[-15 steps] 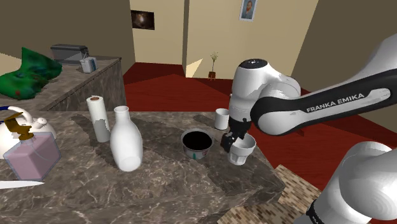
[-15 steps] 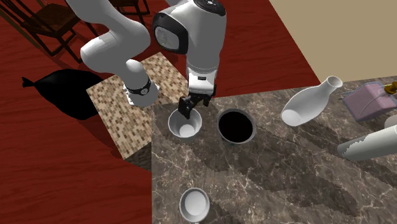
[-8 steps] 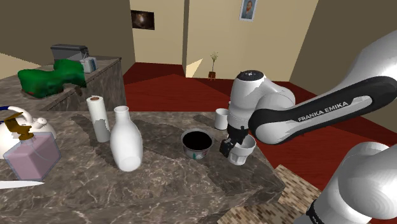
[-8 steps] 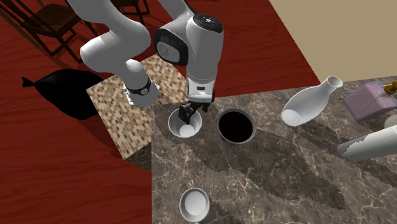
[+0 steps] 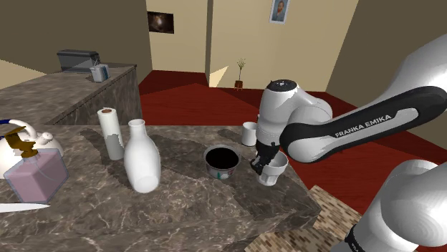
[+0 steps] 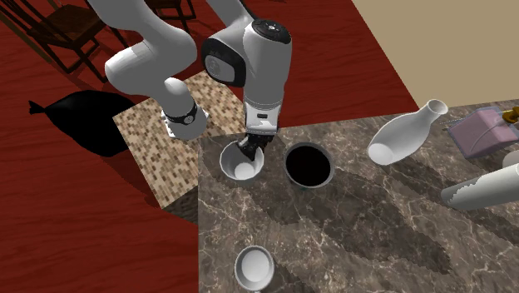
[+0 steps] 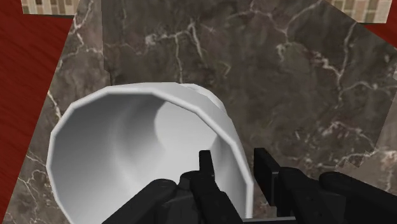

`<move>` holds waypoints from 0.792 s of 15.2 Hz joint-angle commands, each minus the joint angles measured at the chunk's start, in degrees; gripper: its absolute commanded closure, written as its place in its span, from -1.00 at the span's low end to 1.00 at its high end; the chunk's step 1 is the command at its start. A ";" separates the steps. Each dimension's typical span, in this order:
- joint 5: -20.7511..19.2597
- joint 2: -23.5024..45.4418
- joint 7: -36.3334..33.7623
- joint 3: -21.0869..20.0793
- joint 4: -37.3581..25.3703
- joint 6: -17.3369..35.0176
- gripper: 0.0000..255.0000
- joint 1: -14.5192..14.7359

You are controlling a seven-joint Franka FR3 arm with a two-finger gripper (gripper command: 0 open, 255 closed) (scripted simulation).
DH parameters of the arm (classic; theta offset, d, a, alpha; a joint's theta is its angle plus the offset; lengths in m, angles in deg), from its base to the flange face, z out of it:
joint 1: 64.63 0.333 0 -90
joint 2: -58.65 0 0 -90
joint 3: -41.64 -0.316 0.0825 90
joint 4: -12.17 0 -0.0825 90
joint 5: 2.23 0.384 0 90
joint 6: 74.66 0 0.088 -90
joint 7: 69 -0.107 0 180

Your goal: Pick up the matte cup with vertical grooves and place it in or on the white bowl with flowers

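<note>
Currently your end effector (image 7: 234, 167) is open at the white cup (image 7: 140, 146), one finger inside the rim and one outside, not yet pinching its wall. The cup stands upright on the marbled bench (image 5: 179, 207), close to the bench corner nearest the arm's stand. Just beside it, toward the shoulder view's left, sits the bowl (image 5: 220, 161), dark inside and apart from the cup, with bare bench between them. A second cup (image 5: 249, 133) stands near, beyond the end effector. Farther to the shoulder view's left stand a white bottle (image 5: 141, 157) and a paper roll (image 5: 110, 134), well apart from the cup.
</note>
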 commanded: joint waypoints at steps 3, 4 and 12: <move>0.00 0.00 0.00 0.00 0.00 0.00 1.00 0.00; 0.00 0.00 0.00 0.00 0.00 0.00 1.00 0.00; 0.77 -2.41 1.28 0.86 -1.59 -3.90 1.00 0.65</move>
